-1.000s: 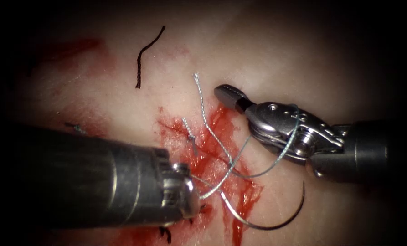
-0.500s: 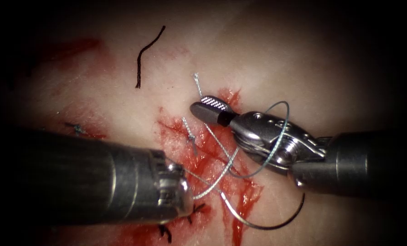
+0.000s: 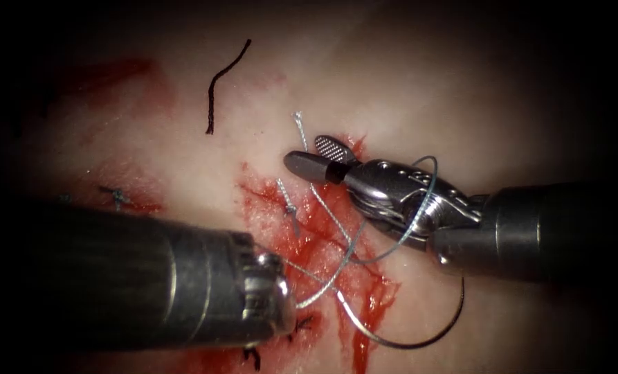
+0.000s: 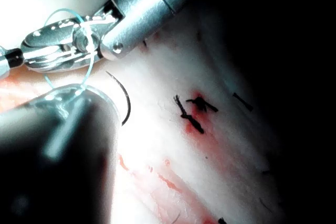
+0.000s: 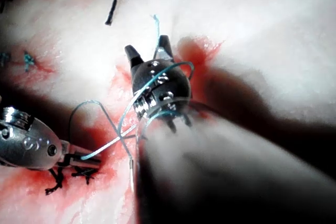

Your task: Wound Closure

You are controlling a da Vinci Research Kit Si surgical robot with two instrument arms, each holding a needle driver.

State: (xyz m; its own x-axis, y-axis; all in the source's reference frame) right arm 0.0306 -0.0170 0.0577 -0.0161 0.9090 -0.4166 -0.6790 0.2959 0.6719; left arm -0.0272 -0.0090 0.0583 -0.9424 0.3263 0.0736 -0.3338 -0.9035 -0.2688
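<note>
The tissue (image 3: 461, 90) lies under both arms, its cut (image 3: 322, 235) wet with red fluid (image 3: 364, 305). The left tool (image 5: 79, 157) is clenched on the thread (image 3: 322, 280) low beside the cut, apparently to keep that strand taut. The right tool (image 3: 315, 156) sits above the cut with jaws parted, empty, thread looped round its body near the free thread end (image 3: 299, 121). The needle (image 3: 419, 336) lies loose on the tissue, right of the cut, held by neither tool. A dark cut thread piece (image 3: 222, 79) rests upper left.
</note>
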